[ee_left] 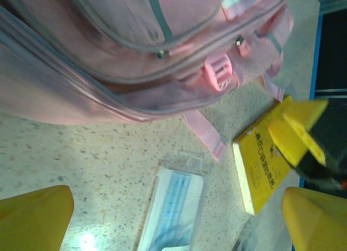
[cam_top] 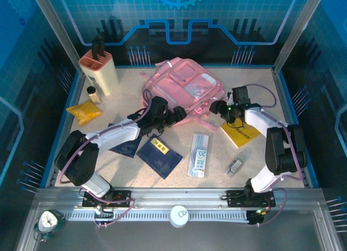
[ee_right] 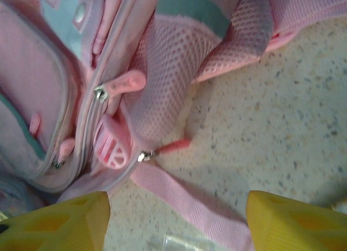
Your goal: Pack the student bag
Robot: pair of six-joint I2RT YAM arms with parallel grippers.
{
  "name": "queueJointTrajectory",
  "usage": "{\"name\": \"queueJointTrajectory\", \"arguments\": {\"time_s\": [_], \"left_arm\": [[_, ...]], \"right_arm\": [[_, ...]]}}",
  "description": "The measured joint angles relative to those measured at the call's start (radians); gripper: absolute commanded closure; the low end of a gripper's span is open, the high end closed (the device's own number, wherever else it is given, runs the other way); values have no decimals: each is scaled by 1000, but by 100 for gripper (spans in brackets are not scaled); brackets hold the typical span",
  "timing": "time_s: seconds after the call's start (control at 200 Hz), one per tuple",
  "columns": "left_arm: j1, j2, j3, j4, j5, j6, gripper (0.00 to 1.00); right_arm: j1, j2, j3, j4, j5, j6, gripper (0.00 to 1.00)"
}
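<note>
The student bag (cam_top: 184,85) is a pink backpack lying flat at the back middle of the table. My left gripper (cam_top: 176,116) hovers at its near edge, open; its yellow fingers (ee_left: 32,216) stand wide apart above a clear packet (ee_left: 173,207) on the table, gripping nothing. My right gripper (cam_top: 219,107) sits at the bag's near right corner, partly open and closing. In the right wrist view the bag's mesh side pocket (ee_right: 184,61) and a red zipper pull (ee_right: 173,147) lie just ahead of the right gripper (ee_right: 179,224). A pink strap (ee_right: 190,202) runs across the table between the fingers, untouched.
A yellow book (cam_top: 241,133) lies right of the grippers, and the clear packet (cam_top: 199,154) lies in front of them. Two dark blue notebooks (cam_top: 159,156) lie near the left arm, with a small clip-like item (cam_top: 235,165) at front right. A beige holder (cam_top: 98,69), a small bottle (cam_top: 93,94) and a yellow pouch (cam_top: 84,111) are at far left.
</note>
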Motion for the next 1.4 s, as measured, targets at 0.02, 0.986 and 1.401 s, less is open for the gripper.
{"name": "queueJointTrajectory", "arguments": {"time_s": [0.02,0.986,1.401], "left_arm": [[-8,10,0,11,-1,5,1],[45,177,45,145,-37,196,1],[208,22,45,40,-69,377,2]], "right_arm": [[-1,20,9,6,-5,4,34],[18,193,109,207,-69,89,100],[148,-114,-180,308,-47,209,100]]}}
